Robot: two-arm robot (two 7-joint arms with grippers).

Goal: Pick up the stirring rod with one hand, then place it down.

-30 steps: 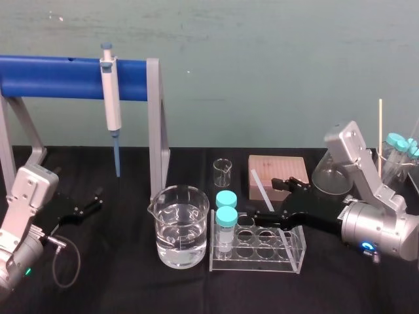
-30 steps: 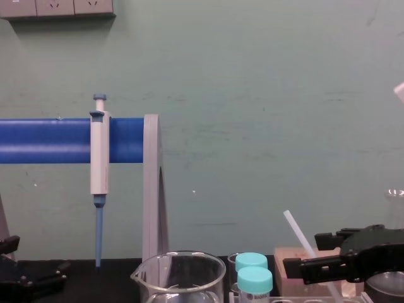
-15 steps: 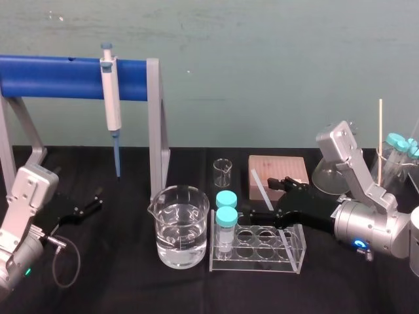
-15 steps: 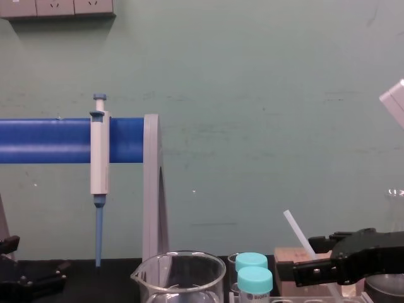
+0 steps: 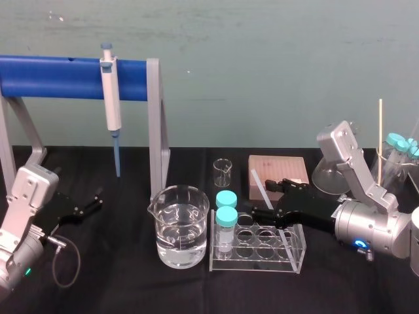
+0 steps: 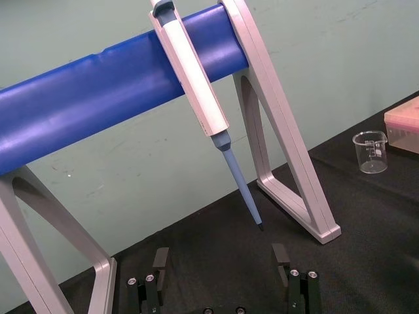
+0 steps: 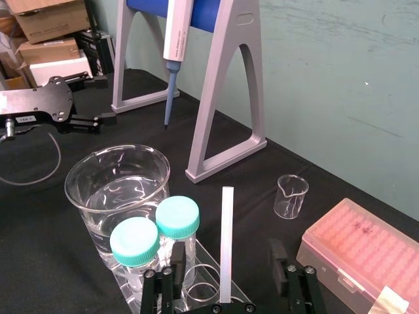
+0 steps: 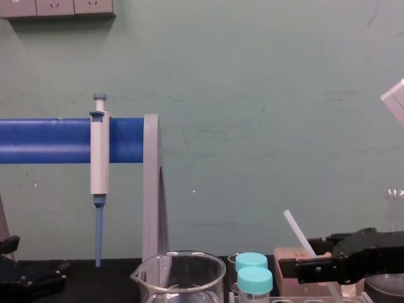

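Observation:
The stirring rod point(image 5: 260, 188) is a thin translucent white stick leaning up out of the clear tube rack point(image 5: 292, 254), its top toward the back. My right gripper point(image 5: 262, 198) reaches in from the right and straddles the rod low down. In the right wrist view the rod point(image 7: 227, 235) runs between the two black fingers point(image 7: 280, 261) with a gap on each side, so the right gripper point(image 7: 227, 258) is open and touches nothing. From the chest, the rod point(image 8: 295, 230) rises above the right gripper point(image 8: 303, 268). My left gripper point(image 5: 88, 206) rests open at the far left.
A water-filled beaker point(image 5: 181, 226) and two teal-capped tubes point(image 5: 226, 209) stand just left of the rod. Behind are a small beaker point(image 5: 222, 171), a pink tip box point(image 5: 278, 171) and a flask point(image 5: 327, 175). A white-and-blue pipette point(image 5: 111, 98) hangs on the blue stand point(image 5: 59, 77).
The right gripper edged left along the rack, then back a little, and its fingers have drawn somewhat closer around the rod. The rod and the left arm have not moved.

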